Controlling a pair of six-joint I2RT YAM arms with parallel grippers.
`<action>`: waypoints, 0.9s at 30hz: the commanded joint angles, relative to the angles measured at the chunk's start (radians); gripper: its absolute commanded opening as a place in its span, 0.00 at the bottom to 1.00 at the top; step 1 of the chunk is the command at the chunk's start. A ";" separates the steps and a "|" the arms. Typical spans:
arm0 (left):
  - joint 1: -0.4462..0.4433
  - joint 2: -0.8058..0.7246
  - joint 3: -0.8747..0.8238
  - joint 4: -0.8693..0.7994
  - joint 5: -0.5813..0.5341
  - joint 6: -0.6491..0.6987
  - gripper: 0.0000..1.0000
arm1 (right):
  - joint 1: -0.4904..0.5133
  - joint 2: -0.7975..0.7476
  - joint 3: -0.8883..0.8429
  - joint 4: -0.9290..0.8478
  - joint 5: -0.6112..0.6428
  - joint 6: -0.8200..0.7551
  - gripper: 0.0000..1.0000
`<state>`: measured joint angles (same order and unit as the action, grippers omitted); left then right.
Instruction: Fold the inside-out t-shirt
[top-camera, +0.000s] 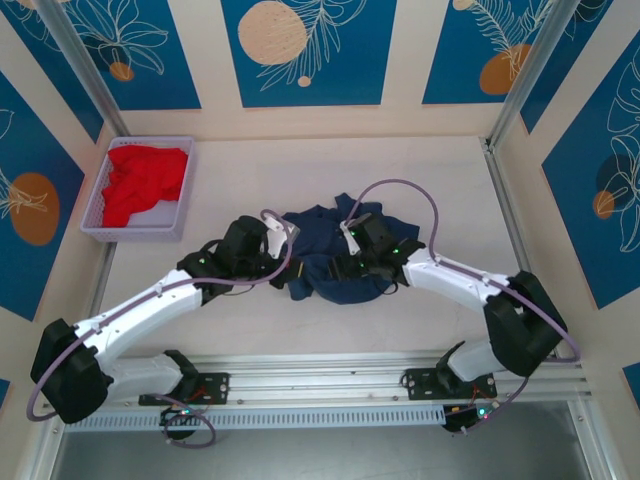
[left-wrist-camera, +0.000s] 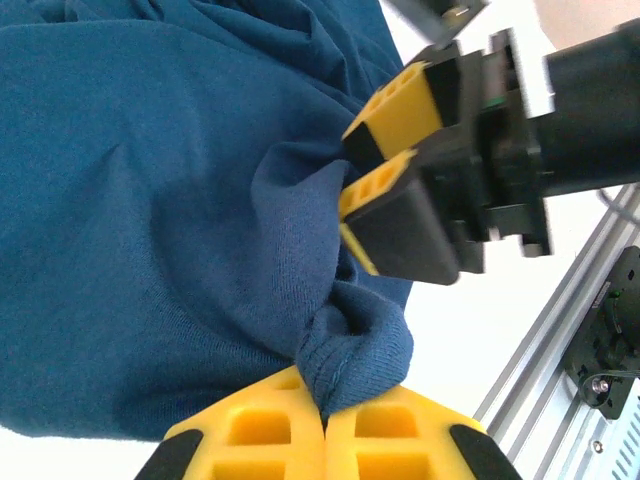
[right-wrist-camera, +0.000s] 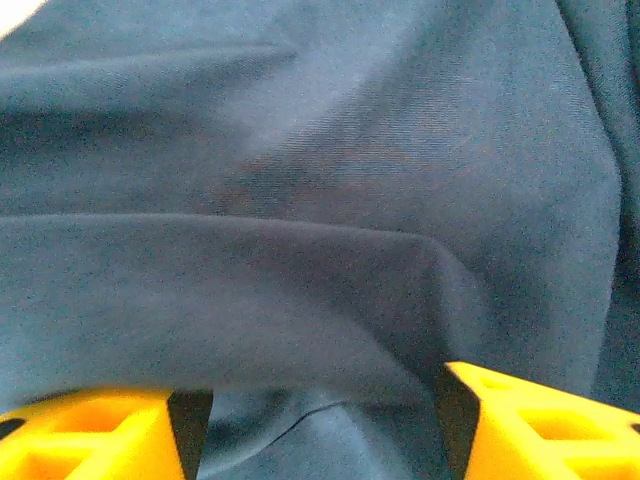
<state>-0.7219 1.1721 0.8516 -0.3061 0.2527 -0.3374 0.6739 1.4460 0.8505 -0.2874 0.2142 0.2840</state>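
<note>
The shirt (top-camera: 330, 282) lies bunched at mid surface (top-camera: 250, 170); I judge it light and limp. My left pincer (left-wrist-camera: 325, 420), at its 9 o'clock, is clenched on a hem fold. My right pincer (right-wrist-camera: 320, 420), at 3 o'clock, is released. I'd take hold at the hems.

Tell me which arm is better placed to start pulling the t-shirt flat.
Left, probably: the left gripper is shut on a fold of the t-shirt, while the right gripper stands open over it, gripping nothing.

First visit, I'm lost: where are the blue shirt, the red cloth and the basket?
blue shirt (top-camera: 336, 291), overhead view, near part.
red cloth (top-camera: 145, 180), overhead view, its middle.
basket (top-camera: 130, 233), overhead view, near wall.
</note>
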 joint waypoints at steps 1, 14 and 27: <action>0.007 -0.035 -0.007 -0.026 -0.029 0.009 0.00 | 0.003 0.050 0.009 0.087 0.062 -0.059 0.63; -0.002 0.023 -0.026 -0.168 -0.282 0.113 0.22 | -0.062 -0.062 0.043 0.067 -0.335 -0.030 0.00; -0.041 0.156 0.072 0.041 -0.056 0.225 0.70 | -0.099 -0.113 0.059 0.016 -0.415 -0.015 0.00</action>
<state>-0.7498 1.2716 0.8829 -0.3145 0.1192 -0.1574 0.5816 1.3663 0.8841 -0.2554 -0.1455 0.2535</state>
